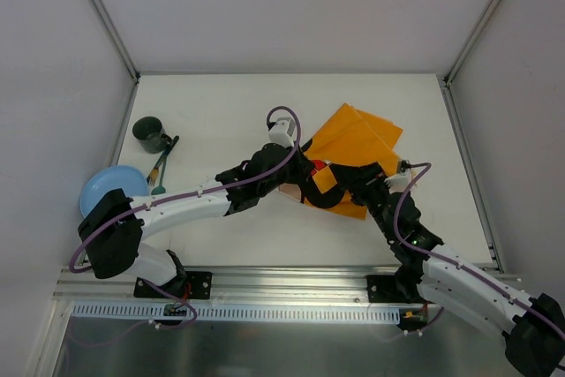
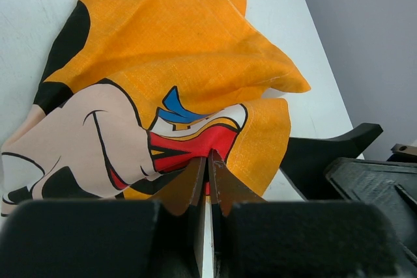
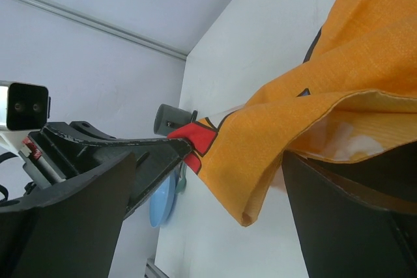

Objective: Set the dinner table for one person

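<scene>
The orange cartoon-mouse placemat (image 1: pixel 357 143) lies rumpled and partly folded over on the white dinner table (image 1: pixel 221 103), right of centre. My left gripper (image 1: pixel 305 174) is shut on the cloth's near edge, pinching its red printed part (image 2: pixel 195 144) and lifting it a little. My right gripper (image 1: pixel 344 190) is open next to it, with a folded orange edge (image 3: pixel 273 161) hanging between its fingers (image 3: pixel 345 219). In the right wrist view the left gripper's fingertip (image 3: pixel 182 146) holds the red patch. The right gripper's black finger (image 2: pixel 326 151) shows in the left wrist view.
A dark green cup (image 1: pixel 150 133), a green-handled utensil (image 1: pixel 161 168) and a light blue plate (image 1: pixel 108 190) sit at the table's left side. Grey walls stand on three sides, and an aluminium rail (image 1: pixel 282 284) runs along the near edge.
</scene>
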### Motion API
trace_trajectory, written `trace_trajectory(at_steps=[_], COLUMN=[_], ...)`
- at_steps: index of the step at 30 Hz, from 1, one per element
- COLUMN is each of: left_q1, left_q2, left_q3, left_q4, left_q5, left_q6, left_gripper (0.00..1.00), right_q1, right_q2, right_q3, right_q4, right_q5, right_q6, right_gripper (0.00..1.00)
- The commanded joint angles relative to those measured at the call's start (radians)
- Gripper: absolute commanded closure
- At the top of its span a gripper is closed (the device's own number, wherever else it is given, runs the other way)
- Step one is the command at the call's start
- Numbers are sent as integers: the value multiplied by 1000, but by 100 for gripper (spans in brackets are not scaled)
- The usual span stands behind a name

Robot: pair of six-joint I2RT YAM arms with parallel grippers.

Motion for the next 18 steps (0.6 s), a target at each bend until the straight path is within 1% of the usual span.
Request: trace_trajectory(at_steps=[1,5,6,7,14,15,17,18], left_q1=[15,15,15,15,15,15,15,15], left_q2=[-39,-31,-31,-29,-28,-26,-29,-29], left_q3=[1,-1,-2,-4,-7,-5,-5,-7], left_q4=[23,32,35,35,38,40,40,38], left_q5=[-26,-20,-18,-15,-20,-20,-17,-17], left_q6=[28,20,18,15,21,20,18,18], left_gripper=[100,100,100,100,100,100,100,100], right_q1=[-3,-3,-3,-3,-3,-3,-5,-3], right_q2=[9,8,8,14,45,46,52,54], right_q3=[-15,-43,-45,-43,-32,-34,-34,-32], right_q4=[109,110,109,109,121,121,120,120], right_q5=[-23,-1,-1,2,-18,-15,-4,0], right_q6=[44,49,46,44,47,43,35,32], right_gripper=[1,1,5,7,7,8,14,24])
